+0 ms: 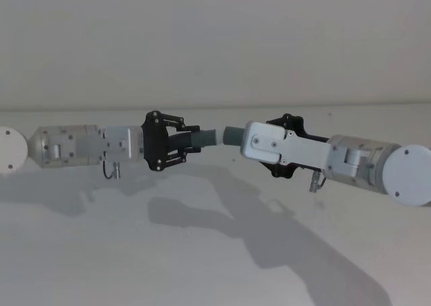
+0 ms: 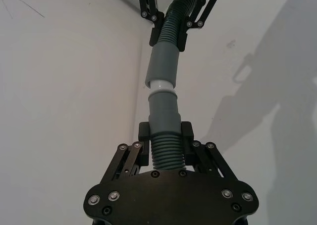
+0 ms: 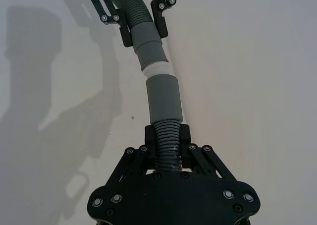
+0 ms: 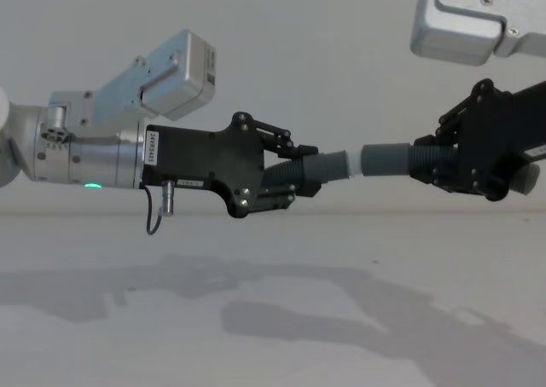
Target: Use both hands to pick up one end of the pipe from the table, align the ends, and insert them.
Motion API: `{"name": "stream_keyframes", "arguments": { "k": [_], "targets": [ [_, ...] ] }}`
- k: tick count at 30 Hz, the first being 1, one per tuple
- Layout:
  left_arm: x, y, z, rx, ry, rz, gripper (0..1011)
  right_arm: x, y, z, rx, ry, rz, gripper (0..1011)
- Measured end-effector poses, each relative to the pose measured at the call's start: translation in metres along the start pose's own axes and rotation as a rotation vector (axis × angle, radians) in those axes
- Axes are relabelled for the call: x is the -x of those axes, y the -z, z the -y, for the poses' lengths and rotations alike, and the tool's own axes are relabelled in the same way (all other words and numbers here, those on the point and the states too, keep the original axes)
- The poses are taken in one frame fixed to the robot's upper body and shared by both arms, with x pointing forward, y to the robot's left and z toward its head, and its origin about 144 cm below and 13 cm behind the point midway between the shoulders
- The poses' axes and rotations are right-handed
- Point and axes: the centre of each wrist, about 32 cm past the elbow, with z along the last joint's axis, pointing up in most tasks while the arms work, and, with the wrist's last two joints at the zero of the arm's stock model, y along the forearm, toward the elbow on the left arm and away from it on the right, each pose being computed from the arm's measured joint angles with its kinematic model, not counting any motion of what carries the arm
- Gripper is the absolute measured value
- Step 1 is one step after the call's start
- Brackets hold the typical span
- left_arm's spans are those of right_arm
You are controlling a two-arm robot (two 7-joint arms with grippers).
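The white worktop (image 1: 215, 265) lies bare below, carrying only shadows, because both pipe pieces are lifted well clear of it and held in the air between the two arms. That height seems chosen so the pieces can be steered freely toward each other with nothing to rub against. The left end effector (image 1: 192, 142) reaches in from the left and the right end effector (image 4: 426, 167) from the right, facing each other almost along one line, which I judge is what brings the two cuffs nose to nose. Each grips its piece on the ribbed middle, leaving the smooth cuff free ahead of the fingers. The left end effector is clamped on the left pipe piece (image 2: 165, 118), whose whitish narrower tip (image 2: 161, 85) points forward; the right end effector is clamped on the right pipe piece (image 3: 162, 103), whose hollow cuff faces that tip. In the wrist views the tip meets the mouth of the hollow cuff, with a band of white still showing, so the joint looks started but not fully seated; the pieces also sit at a slight angle.
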Motion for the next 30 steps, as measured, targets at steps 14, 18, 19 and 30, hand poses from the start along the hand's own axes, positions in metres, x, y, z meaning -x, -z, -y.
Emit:
{"name": "stream_keyframes", "arguments": {
  "k": [14,18,19,30],
  "targets": [
    [0.0000,0.0000,0.0000,0.000,0.000,0.000,340,0.0000,0.0000,0.0000,0.000,0.000,0.000,245],
    [0.0000,0.0000,0.0000,0.000,0.000,0.000,340,0.0000,0.0000,0.0000,0.000,0.000,0.000,244],
    [0.0000,0.0000,0.0000,0.000,0.000,0.000,340,0.0000,0.0000,0.0000,0.000,0.000,0.000,244],
    [0.0000,0.0000,0.0000,0.000,0.000,0.000,341,0.0000,0.0000,0.0000,0.000,0.000,0.000,245]
  ]
}}
